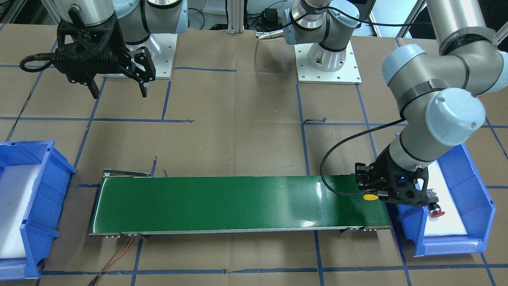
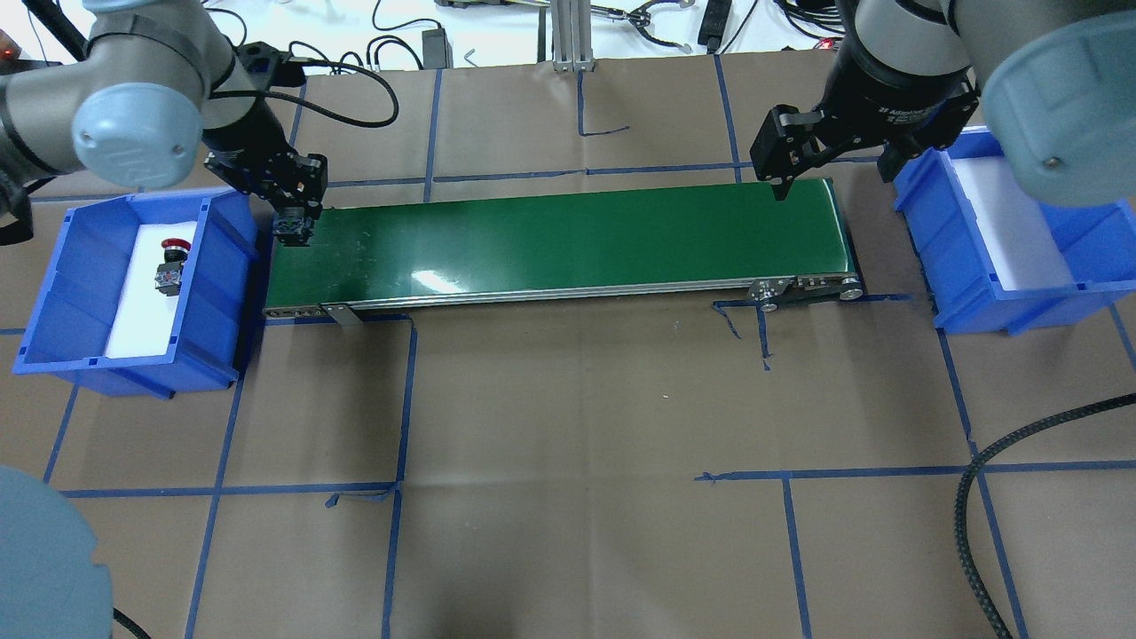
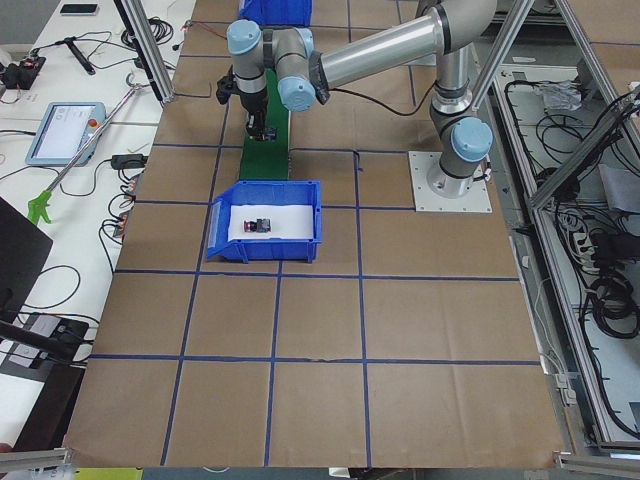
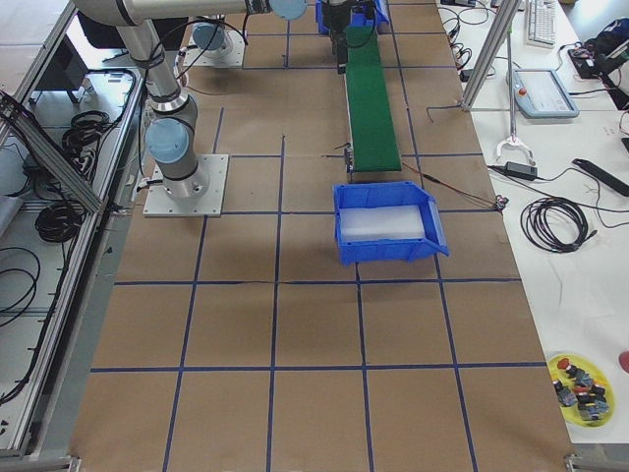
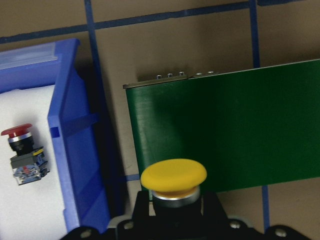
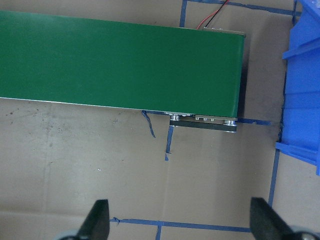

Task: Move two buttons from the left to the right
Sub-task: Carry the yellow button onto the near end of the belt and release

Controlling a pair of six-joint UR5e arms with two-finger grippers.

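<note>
Early days on this one: neither button has made it across. The yellow button (image 5: 173,175) is clamped in the left claw (image 2: 293,229), right over the left end of the green conveyor belt (image 2: 568,248), just past the bin's wall. Can't tell if it touches the belt or hangs just above it. The red button (image 2: 169,262) lies on the white liner in the left bin (image 2: 53,293). No button shows in the right bin (image 2: 941,222). My guess is yellow goes on the belt, then red, then pickups at the far end. The left arm is bent down, wrist pointing at the belt end. The right claw (image 2: 834,169) hangs spread wide, holding nothing, high over the tabletop (image 2: 568,444) near the belt's right end.
</note>
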